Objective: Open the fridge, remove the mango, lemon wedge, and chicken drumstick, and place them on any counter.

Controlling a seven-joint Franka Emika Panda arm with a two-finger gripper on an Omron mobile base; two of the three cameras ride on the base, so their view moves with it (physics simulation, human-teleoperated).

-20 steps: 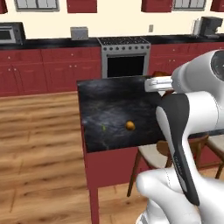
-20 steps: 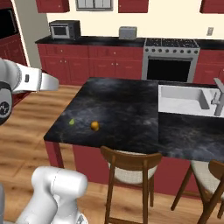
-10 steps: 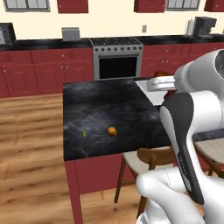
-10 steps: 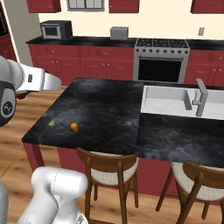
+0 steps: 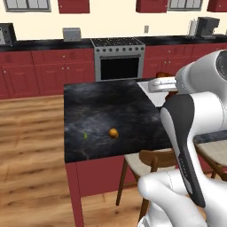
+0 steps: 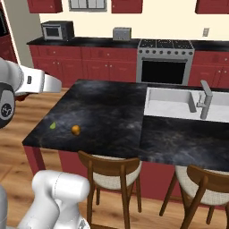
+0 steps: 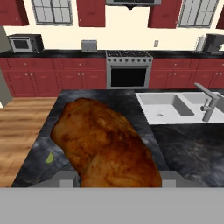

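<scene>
The chicken drumstick (image 7: 107, 144), a big brown roasted piece, fills the middle of the hand view, and my gripper (image 7: 117, 180) is shut on it, one finger on each side. From the left base view the gripper (image 5: 162, 84) hangs above the right part of the counter (image 5: 111, 102), close to the sink, with red-brown meat (image 5: 165, 74) showing around it. The mango (image 5: 114, 132) (image 6: 76, 129) lies on the black stone top near its front edge. The lemon wedge (image 5: 85, 135) (image 6: 53, 125) (image 7: 49, 157) lies just left of it. The fridge is out of view.
A white sink (image 6: 172, 102) with a tap (image 6: 205, 98) is set into the island's right half. Wooden stools (image 6: 112, 172) stand along the near side. The red cabinet run with stove (image 5: 117, 57), toaster (image 6: 121, 33) and microwave (image 6: 57, 30) lines the far wall.
The whole picture has shifted: the base moved, so the island slid left in both base views, mostly in the first half second. The grip on the drumstick is unchanged.
</scene>
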